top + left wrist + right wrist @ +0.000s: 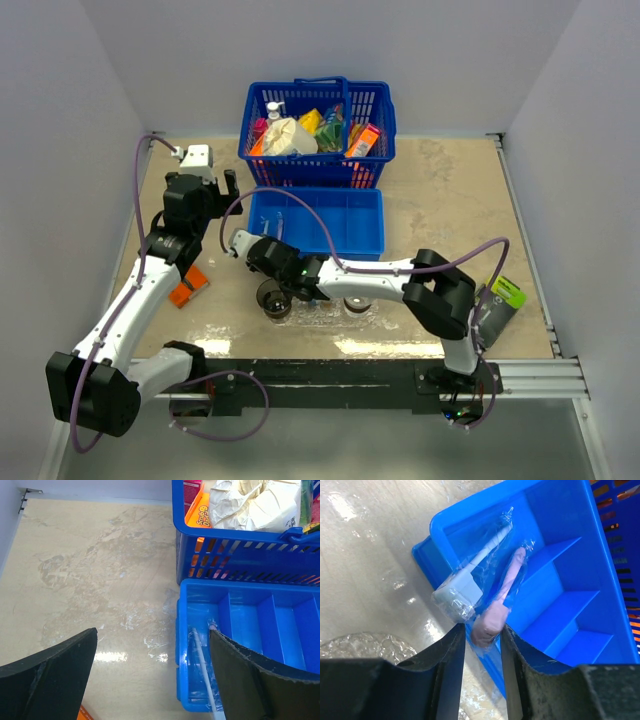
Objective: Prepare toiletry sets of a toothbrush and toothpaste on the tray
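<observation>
My right gripper (482,627) is closing on the pink end of a clear-wrapped toothbrush (502,587). The toothbrush reaches over the left corner of the blue divided bin (570,605). A second wrapped toothbrush (470,575) with a white end lies against it, outside my left finger. In the top view this gripper (240,242) is at the bin's left end (262,205). My left gripper (153,630) is open and empty above the table, left of the bin. A white wrapped stick (202,665) shows in the bin's left compartment. The clear bumpy tray (318,318) holds two smoky cups (275,298). No toothpaste tube shows.
A blue handled basket (318,135) full of packets and a pump bottle stands behind the bin. An orange item (188,288) lies by the left arm. A green-labelled pack (505,293) lies at the right. Walls close in the table.
</observation>
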Controlling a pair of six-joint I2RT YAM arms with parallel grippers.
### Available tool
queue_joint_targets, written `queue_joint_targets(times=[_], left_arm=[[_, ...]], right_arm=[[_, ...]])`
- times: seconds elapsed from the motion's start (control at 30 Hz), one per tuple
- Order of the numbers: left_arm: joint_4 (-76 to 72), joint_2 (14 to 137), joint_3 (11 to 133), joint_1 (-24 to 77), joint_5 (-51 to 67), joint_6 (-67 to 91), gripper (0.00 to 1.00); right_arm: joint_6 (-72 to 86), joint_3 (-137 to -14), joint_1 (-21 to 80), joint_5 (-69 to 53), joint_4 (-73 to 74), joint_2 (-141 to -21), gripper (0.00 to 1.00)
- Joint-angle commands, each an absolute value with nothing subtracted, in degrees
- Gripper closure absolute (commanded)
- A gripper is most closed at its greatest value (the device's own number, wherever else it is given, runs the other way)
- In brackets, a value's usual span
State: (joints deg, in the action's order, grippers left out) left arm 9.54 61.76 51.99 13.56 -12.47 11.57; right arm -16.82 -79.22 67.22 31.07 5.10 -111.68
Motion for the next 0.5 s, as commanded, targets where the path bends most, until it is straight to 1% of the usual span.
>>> queue_joint_targets(times=[0.0,0.4,0.47], left_arm=[[8.35,61.79,54.14,13.54,-12.74,12.30,0.03],[8.26,61.87,54.23,13.54,-12.57,12.13,0.03],[8.17,61.96,54.14,13.54,-12.57,12.13,0.03]], right_arm=[[-17.58,-80.07,67.32,32.69,3.34,-111.62,0.66],[-17.40,-78.14,67.06,33.22,2.81,-108.64,0.83],[-17.31,-77.18,67.06,33.14,2.11,-107.06,0.83]])
